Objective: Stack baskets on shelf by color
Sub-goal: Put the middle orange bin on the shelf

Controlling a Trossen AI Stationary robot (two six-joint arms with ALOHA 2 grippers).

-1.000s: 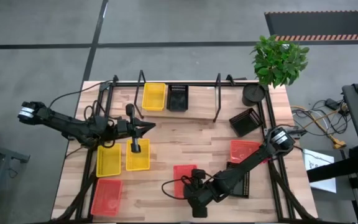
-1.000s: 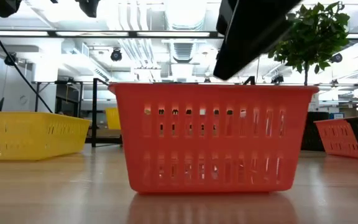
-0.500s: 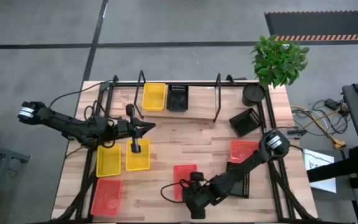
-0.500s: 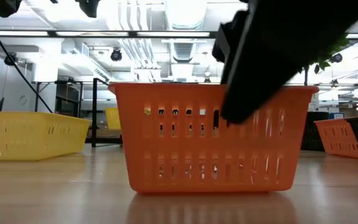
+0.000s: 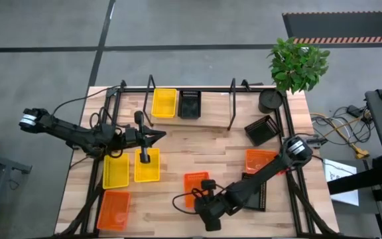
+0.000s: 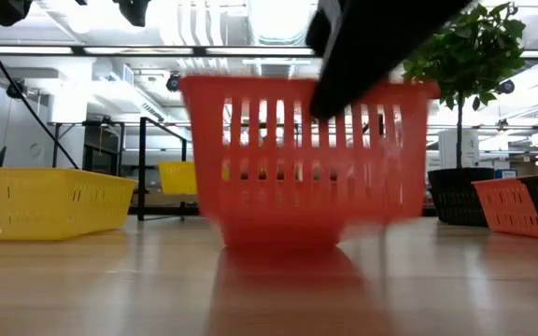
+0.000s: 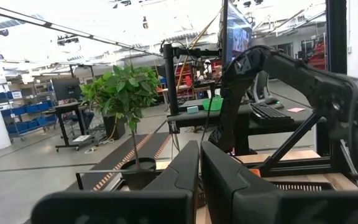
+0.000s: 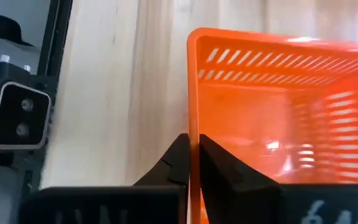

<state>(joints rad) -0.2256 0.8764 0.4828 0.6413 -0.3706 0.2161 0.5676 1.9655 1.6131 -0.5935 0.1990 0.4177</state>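
Observation:
An orange basket (image 5: 196,182) near the table's front edge hangs blurred and raised in the low view (image 6: 306,159), with my right gripper (image 5: 207,198) shut on it. My left gripper (image 5: 158,135) is shut on nothing, above the table between the shelf (image 5: 191,89) and two yellow baskets (image 5: 146,166) (image 5: 116,171) standing on the wood. A yellow basket (image 5: 164,103) and a black basket (image 5: 190,104) stand side by side on the shelf. My right gripper pinches the rim of the orange basket's near wall (image 8: 193,124), one finger inside the basket and one outside. The fingers (image 8: 219,165) come from above, slanting in from the near right. The basket hangs upright below them, raised off the wood in the low view.
More orange baskets sit at the near left corner (image 5: 113,209) and at the right (image 5: 260,161). Black baskets lie at the right (image 5: 260,129) (image 5: 256,189). A potted plant (image 5: 298,63) and a dark round pot (image 5: 269,101) stand at the far right corner.
My right gripper has come down over the orange basket's near wall, shut on it, and gone up. The basket has risen off the table and shifted slightly toward the far edge.

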